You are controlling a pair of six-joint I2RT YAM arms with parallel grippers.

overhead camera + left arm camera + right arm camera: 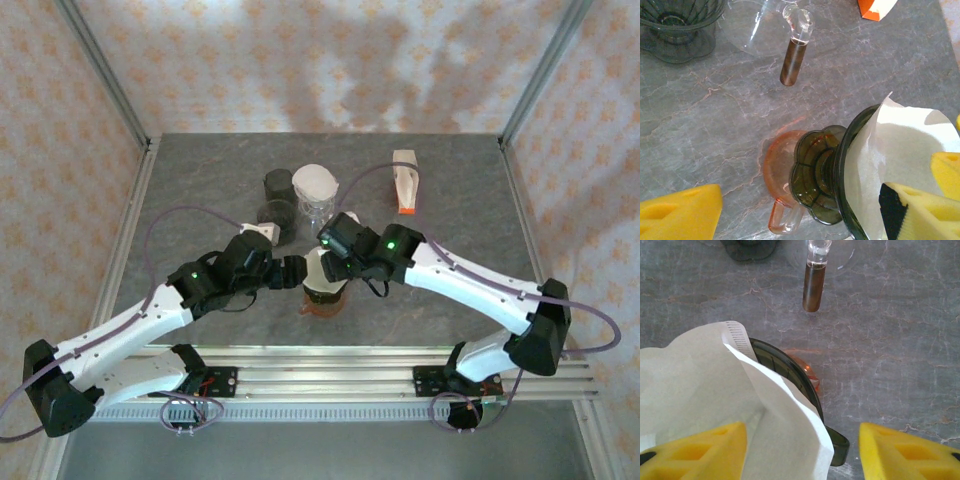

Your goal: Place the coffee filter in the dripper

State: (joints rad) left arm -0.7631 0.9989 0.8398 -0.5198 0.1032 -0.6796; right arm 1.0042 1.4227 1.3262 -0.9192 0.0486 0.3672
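Found coffee filter [715, 405] to be white creased paper with a crimped seam along one raised edge, standing open inside dripper [802, 390] and rising above its dark rim. Found dripper upright on pink glass server [776, 167], mid-table between both arms.

From left wrist view, recorded the dripper's scalloped base and the server handle below it. From right wrist view, recorded the crimped seam and a folded flap of paper. From top view, logged a second dark dripper [278, 186] and a clear glass vessel [316, 190] behind, plus an orange-and-white item [404, 185] off to the right.

Found left gripper [800, 197] spread wide, straddling the dripper wall, one finger over bare table [900, 340] and the other lying against the paper inside. Found right gripper [802, 430] likewise parted, one finger on the paper and the other outside the rim over table. Saw nothing pinched by either.
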